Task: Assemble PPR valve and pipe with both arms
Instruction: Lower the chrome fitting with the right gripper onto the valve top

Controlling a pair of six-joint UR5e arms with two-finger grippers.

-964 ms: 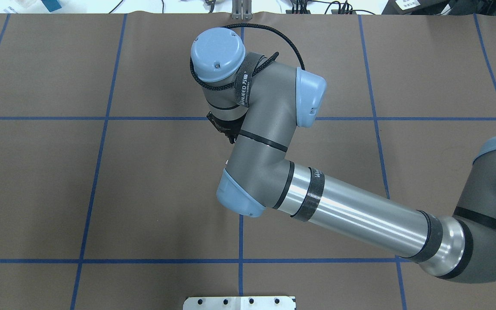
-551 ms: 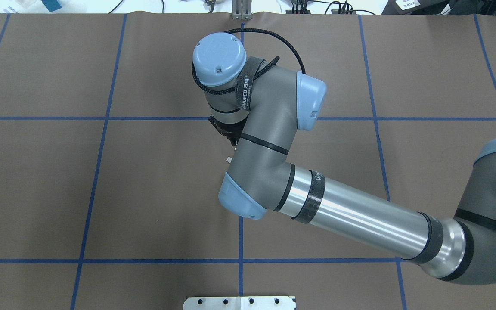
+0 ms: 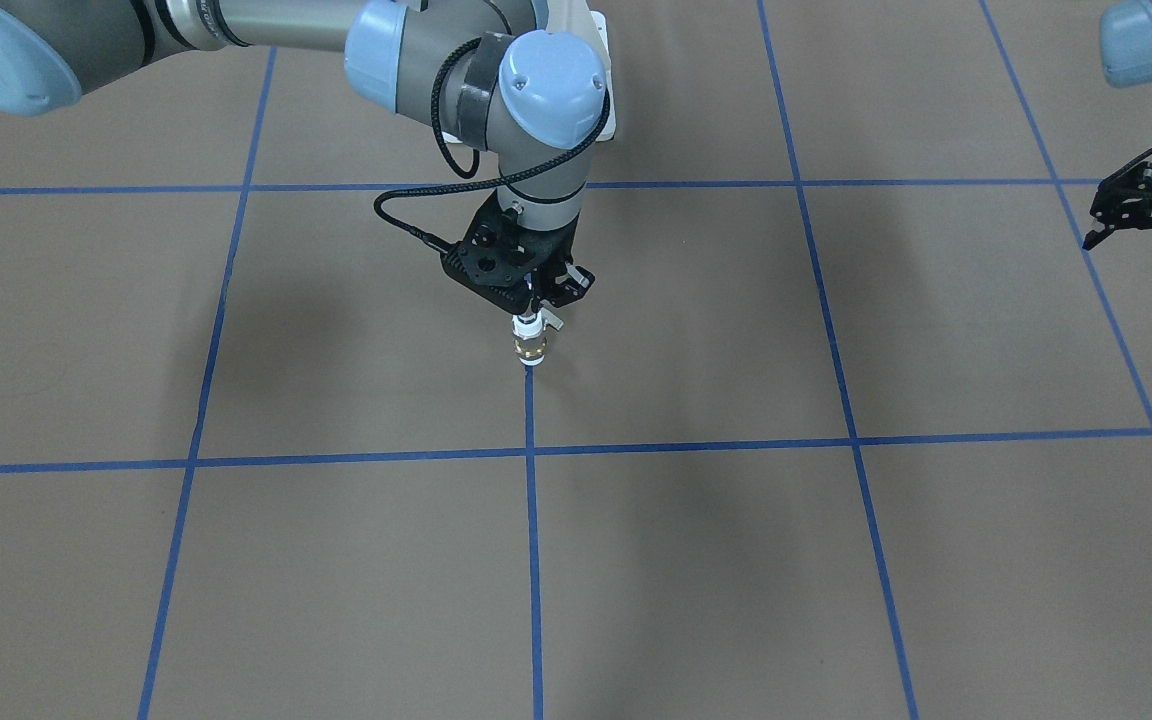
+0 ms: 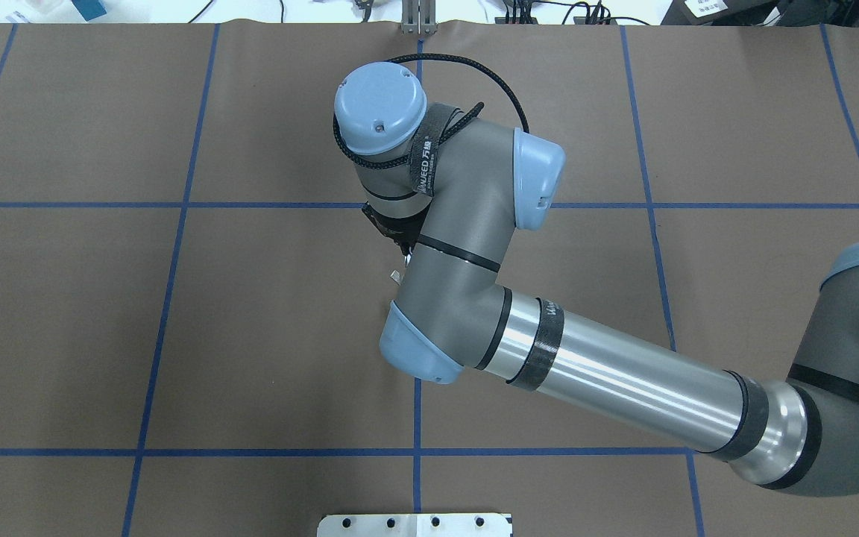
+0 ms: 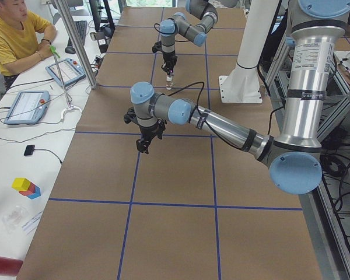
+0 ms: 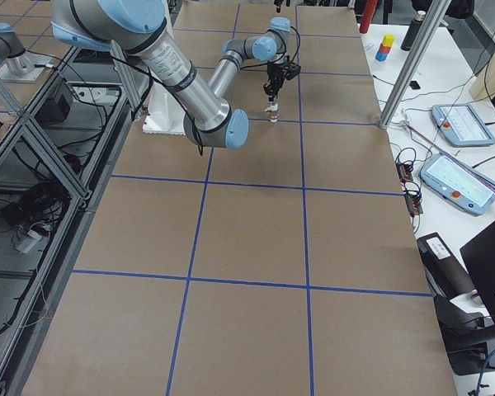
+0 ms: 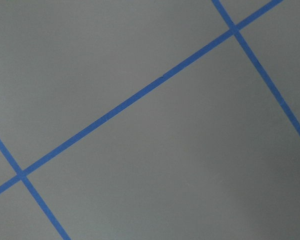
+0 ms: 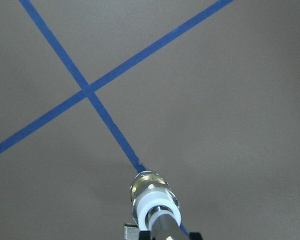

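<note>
The PPR valve (image 3: 530, 347), with white ends, a brass band and a small grey lever, stands upright at a blue tape line on the brown table. The silver pipe (image 8: 162, 226) enters its white top end (image 8: 155, 202). My right gripper (image 3: 534, 300) points straight down and is shut on the pipe just above the valve. In the overhead view the right wrist hides most of this; only the lever tip (image 4: 397, 276) shows. My left gripper (image 3: 1133, 262) hangs open and empty far to the side, well apart from the valve. The left wrist view shows only bare table.
The white bolted pedestal base (image 4: 414, 524) stands at the table's near edge between the arms. Blue tape lines divide the brown table cover (image 4: 250, 335). A seated person (image 5: 11, 35) and touch panels (image 5: 26, 106) are at a side desk beyond the table.
My right wrist has shifted slightly and the valve's lever tip now peeks out from under it in the overhead view. The hold has not changed.
</note>
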